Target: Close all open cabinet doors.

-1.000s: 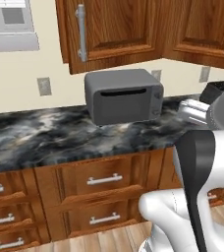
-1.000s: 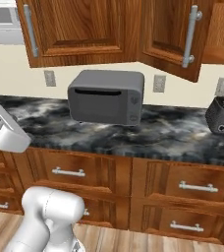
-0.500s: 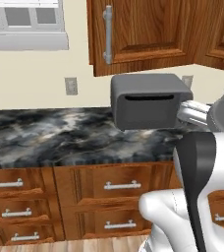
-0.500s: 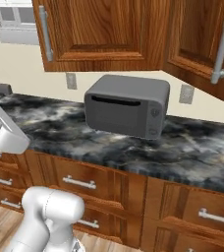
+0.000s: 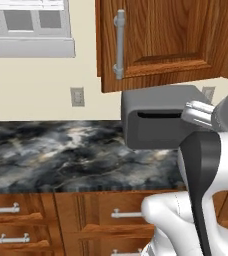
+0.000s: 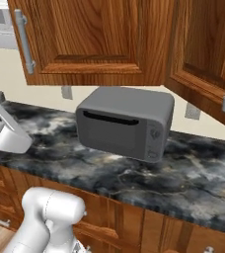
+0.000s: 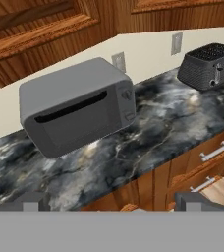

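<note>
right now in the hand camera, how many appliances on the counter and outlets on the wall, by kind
microwave: 1
toaster: 1
wall outlets: 2
total: 4

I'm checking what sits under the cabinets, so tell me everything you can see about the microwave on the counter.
The microwave is a plain grey box with rounded edges, looking like matt metal or plastic. Its front has a door with a long dark slot along the top, and small round controls on a panel at one end. The door is shut. It stands upright on the dark marbled counter, back toward the cream wall, beneath the wooden cabinet doors. Nothing rests on it.
</note>
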